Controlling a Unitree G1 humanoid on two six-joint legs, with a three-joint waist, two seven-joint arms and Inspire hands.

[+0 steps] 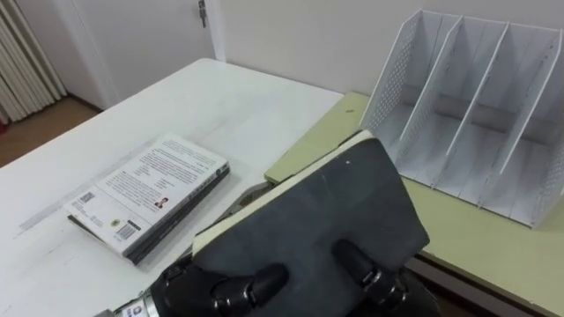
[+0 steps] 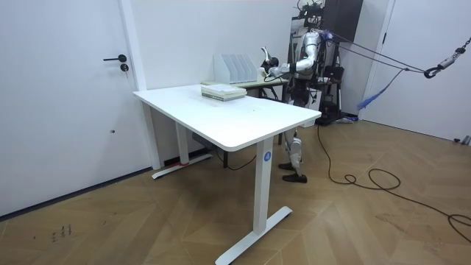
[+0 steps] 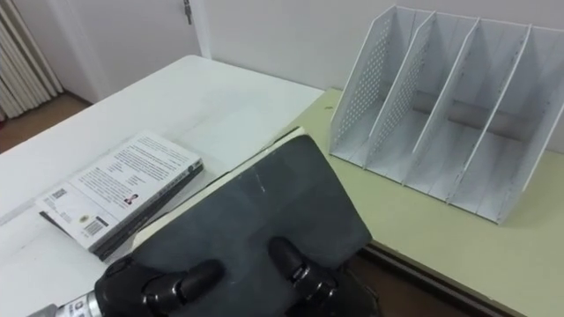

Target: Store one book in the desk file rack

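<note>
I hold a dark-covered book (image 1: 317, 216) tilted in front of me, above the seam between the white table (image 1: 229, 106) and a pale green desk (image 1: 476, 238). My left hand (image 1: 216, 289) grips its lower left corner, fingers curled onto the cover. A finger of my right hand (image 1: 363, 269) presses on the cover at the lower right; the rest of that hand is hidden. The white perforated file rack (image 1: 467, 114) stands upright on the green desk beyond the book, its slots bare. In the room view I stand at the far end of the table (image 2: 235, 118) beside the rack (image 2: 235, 68).
A small stack of books (image 1: 150, 194) with a printed white cover on top lies on the white table to my left. A door (image 2: 62, 88) and wall are behind the table. A cable lies on the wooden floor (image 2: 353, 177).
</note>
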